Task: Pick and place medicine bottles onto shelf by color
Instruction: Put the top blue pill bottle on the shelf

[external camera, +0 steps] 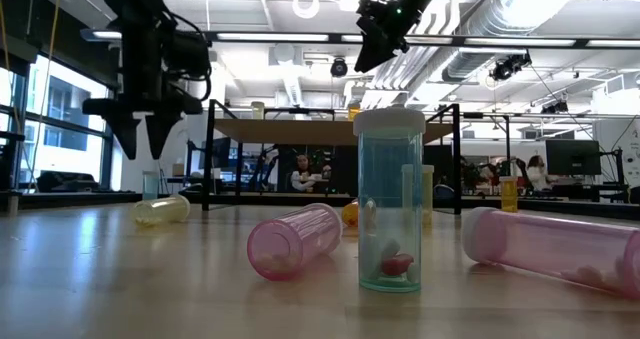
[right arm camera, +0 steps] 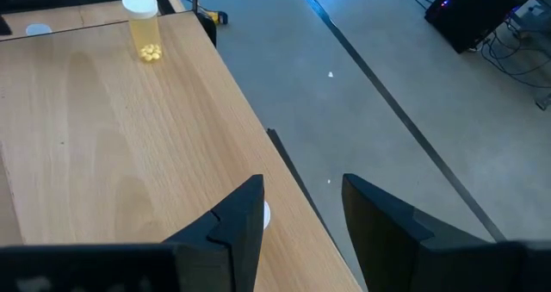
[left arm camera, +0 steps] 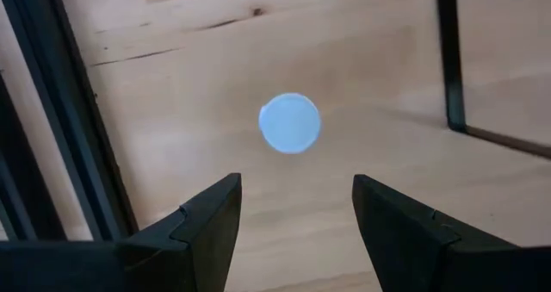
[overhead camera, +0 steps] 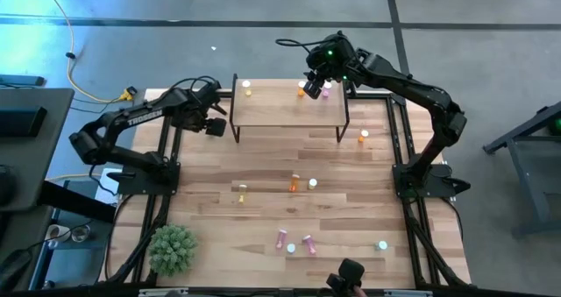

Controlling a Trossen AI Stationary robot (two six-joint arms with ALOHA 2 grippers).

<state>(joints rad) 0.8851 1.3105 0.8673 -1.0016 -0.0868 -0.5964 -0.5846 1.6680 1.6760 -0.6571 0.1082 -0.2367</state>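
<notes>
The shelf [overhead camera: 289,113] stands at the table's far middle, with a yellow bottle [overhead camera: 247,88], an orange one [overhead camera: 302,91] and a pink one [overhead camera: 326,91] upright on it. More medicine bottles stand or lie on the table, among them pink ones [overhead camera: 308,243] and a green one [external camera: 390,209]. My left gripper [left arm camera: 297,184] is open and points down beside the shelf's left end, above a small upright bottle with a pale cap [left arm camera: 290,122]. My right gripper [right arm camera: 301,189] is open over the shelf's far right corner, with nothing between its fingers.
The shelf's black leg [left arm camera: 448,68] and the table's black side rail [left arm camera: 52,111] flank the capped bottle. A green plant [overhead camera: 173,249] sits at the near left corner. An orange bottle [overhead camera: 364,137] stands right of the shelf. People [external camera: 305,174] sit in the room behind.
</notes>
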